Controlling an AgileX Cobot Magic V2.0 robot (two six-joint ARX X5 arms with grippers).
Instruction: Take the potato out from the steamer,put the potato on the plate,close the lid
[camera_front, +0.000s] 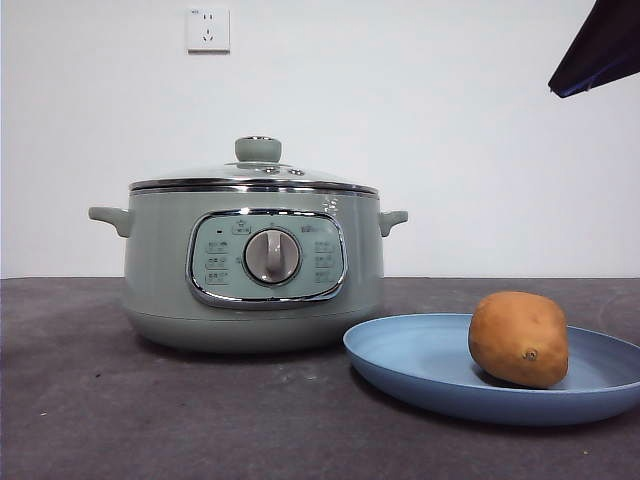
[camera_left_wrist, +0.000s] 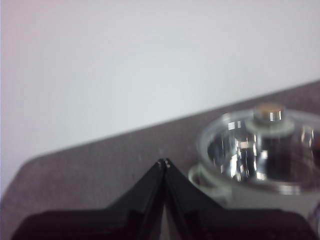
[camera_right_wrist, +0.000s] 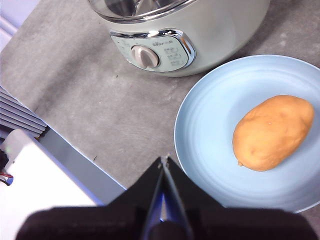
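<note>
My left claw (camera_left_wrist: 164, 162) is up off the surface, jaws pressed tip to tip, nothing between them. My right claw (camera_right_wrist: 164, 160) is the same: jaws closed together, empty, hanging above the dark grey surface (camera_right_wrist: 95, 95) near the edge of the plate (camera_right_wrist: 210, 115).

The potato (camera_front: 518, 339) lies on its side on the light-blue plate (camera_front: 420, 365), tan-brown skin, small dark eye spot facing the front cam. In my right wrist view the potato (camera_right_wrist: 273, 132) sits about in the middle of the plate, touching nothing but the plate.

The steamer (camera_front: 160, 270) stands on the surface (camera_front: 150, 410) just beside the plate; from the front the plate's rim overlaps the pot's lower corner, and I can't tell whether they touch. Sage-green body, small handle each side, chrome-rimmed panel w/ silver dial facing front. In the right wrist view the steamer (camera_right_wrist: 225, 30) shows the same panel and dial.

The lid (camera_front: 255, 175) is on the pot, seated level, chrome rim flush all round, green knob on top. From my left wrist view the lid (camera_left_wrist: 265, 155) looks blurred but shows glass dome and knob, w/ the steamer (camera_left_wrist: 220, 187) under it.

Front cam: only a dark arm tip (camera_front: 600, 45) at the top corner; it's my right arm. White wall behind, w/ a wall socket (camera_front: 208, 30).
</note>
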